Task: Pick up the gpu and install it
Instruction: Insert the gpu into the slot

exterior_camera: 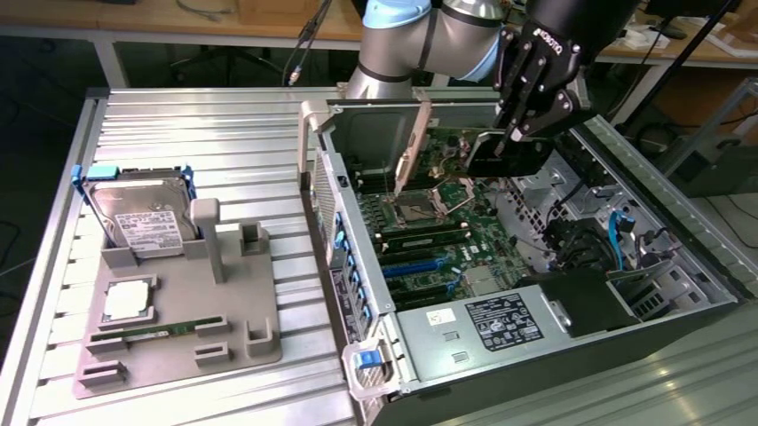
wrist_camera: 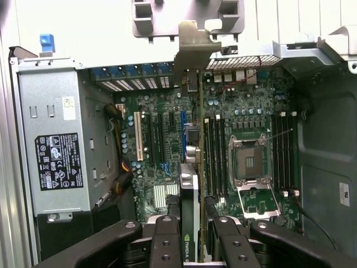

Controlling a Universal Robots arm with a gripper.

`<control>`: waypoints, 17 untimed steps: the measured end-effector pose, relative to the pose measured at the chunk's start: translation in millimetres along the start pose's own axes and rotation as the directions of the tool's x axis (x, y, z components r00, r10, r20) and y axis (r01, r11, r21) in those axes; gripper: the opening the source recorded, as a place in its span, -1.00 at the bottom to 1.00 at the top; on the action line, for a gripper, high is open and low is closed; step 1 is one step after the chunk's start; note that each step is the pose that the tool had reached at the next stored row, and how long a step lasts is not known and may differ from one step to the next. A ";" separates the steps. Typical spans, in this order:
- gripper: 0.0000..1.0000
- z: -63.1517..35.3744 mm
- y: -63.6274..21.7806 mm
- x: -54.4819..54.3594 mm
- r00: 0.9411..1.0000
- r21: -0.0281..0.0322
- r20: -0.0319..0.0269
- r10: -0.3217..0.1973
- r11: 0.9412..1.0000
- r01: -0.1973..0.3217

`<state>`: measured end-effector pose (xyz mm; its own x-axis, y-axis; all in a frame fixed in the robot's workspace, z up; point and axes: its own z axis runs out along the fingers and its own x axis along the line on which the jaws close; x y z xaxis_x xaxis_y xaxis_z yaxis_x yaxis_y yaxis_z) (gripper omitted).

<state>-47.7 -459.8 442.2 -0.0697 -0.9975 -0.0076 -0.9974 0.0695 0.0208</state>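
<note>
The hand point(exterior_camera: 519, 133) is partly closed, pinching the gpu point(wrist_camera: 190, 190) on edge and holding it above the board point(wrist_camera: 162, 139) inside the open case point(exterior_camera: 698, 266). The card looks not yet seated. Its bracket point(wrist_camera: 192, 50) may catch the case's rear wall. If the edge misses the slot point(wrist_camera: 182, 120), pressing could bend the card or strike the memory sticks point(wrist_camera: 215, 151) just beside it.
</note>
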 end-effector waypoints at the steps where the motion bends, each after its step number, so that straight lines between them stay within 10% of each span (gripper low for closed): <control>1: -0.46 0.3 0.0 0.0 1.000 0.000 0.000 0.000 1.000 0.000; 17: -0.46 9.0 -0.2 0.1 1.000 0.000 0.000 0.000 1.000 0.000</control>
<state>-47.7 -459.8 433.2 -0.0697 -0.9975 -0.0076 -0.9974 0.0695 0.0208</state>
